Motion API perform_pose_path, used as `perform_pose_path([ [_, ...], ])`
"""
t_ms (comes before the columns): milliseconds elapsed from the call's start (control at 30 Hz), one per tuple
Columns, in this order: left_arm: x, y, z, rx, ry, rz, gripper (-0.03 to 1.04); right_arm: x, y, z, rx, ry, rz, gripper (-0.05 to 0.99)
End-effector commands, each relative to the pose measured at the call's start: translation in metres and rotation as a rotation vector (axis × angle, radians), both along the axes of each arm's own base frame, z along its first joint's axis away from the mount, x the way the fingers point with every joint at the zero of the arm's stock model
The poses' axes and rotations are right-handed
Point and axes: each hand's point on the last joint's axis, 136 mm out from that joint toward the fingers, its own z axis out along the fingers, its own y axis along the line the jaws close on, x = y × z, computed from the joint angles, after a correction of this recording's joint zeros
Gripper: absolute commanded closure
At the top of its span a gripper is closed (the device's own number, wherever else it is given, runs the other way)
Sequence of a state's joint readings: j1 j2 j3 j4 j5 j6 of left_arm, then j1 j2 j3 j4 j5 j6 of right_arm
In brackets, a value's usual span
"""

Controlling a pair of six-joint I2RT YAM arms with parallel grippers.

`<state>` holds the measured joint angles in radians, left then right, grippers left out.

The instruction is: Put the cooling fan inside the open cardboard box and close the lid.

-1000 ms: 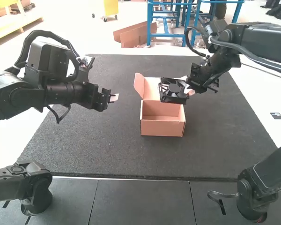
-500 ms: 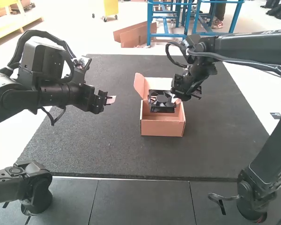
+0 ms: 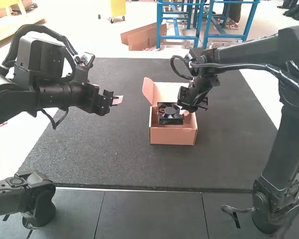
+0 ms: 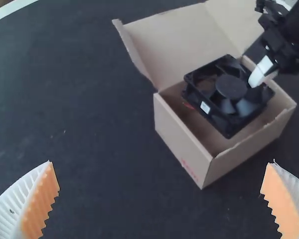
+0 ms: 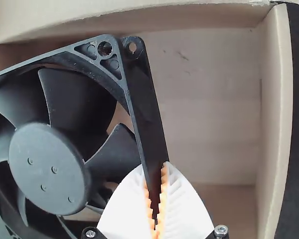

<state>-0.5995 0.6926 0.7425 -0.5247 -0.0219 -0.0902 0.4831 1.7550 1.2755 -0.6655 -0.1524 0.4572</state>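
Cooling fan (image 3: pixel 168 112) lay tilted in the cardboard box (image 3: pixel 173 134) mouth, just below your right gripper (image 3: pixel 185 106), which pinched its frame; your left gripper (image 3: pixel 114 101) stood wide, farther off.

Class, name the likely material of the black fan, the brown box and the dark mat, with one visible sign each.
Black square cooling fan: likely moulded plastic, smooth matte, crisp screw holes. Open brown box: cardboard, dull, folded flap. Dark table mat: perhaps rubber or foam, grainy speckled surface.
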Motion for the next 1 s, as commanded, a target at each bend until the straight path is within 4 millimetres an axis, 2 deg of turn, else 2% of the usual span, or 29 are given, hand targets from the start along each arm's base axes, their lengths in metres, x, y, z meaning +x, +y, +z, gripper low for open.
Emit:
perform_pose_path([
  [0, -0.001, -0.001, 0.026, -0.031, -0.059, -0.011, 0.05, 0.010, 0.006, 0.007, 0.014, -0.027, -0.003, 0.95],
  [267, -0.001, 0.000, 0.037, -0.046, -0.079, -0.009, 0.05, 0.006, -0.001, -0.022, -0.029, 0.020, -0.012, 0.95],
  [300, 0.000, 0.000, 0.038, -0.048, -0.081, -0.007, 0.05, 0.005, 0.001, -0.024, -0.023, 0.026, -0.011, 0.92],
  [433, 0.001, 0.000, 0.047, -0.063, -0.099, -0.003, 0.05, -0.001, 0.010, -0.029, 0.033, 0.078, 0.006, 0.47],
  [567, 0.003, 0.001, 0.053, -0.073, -0.109, 0.007, 0.05, 0.001, 0.011, -0.026, 0.043, 0.081, 0.010, 0.18],
  [600, 0.005, 0.002, 0.055, -0.074, -0.115, 0.022, 0.05, 0.002, 0.013, -0.022, 0.055, 0.080, 0.021, 0.13],
  [667, 0.010, 0.005, 0.062, -0.083, -0.137, 0.044, 0.06, 0.001, 0.021, -0.008, 0.095, 0.079, 0.066, 0.10],
  [733, 0.015, 0.007, 0.065, -0.085, -0.147, 0.060, 0.06, 0.000, 0.029, 0.019, 0.139, 0.068, 0.112, 0.07],
  [800, 0.024, 0.006, 0.060, -0.071, -0.129, 0.074, 0.06, 0.001, 0.033, 0.047, 0.168, 0.025, 0.164, 0.04],
  [900, 0.037, 0.006, 0.056, -0.052, -0.101, 0.098, 0.06, 0.008, 0.025, 0.084, 0.175, -0.083, 0.214, 0.04],
  [967, 0.047, 0.006, 0.056, -0.049, -0.087, 0.117, 0.06, 0.007, 0.015, 0.100, 0.144, -0.150, 0.256, 0.04],
])
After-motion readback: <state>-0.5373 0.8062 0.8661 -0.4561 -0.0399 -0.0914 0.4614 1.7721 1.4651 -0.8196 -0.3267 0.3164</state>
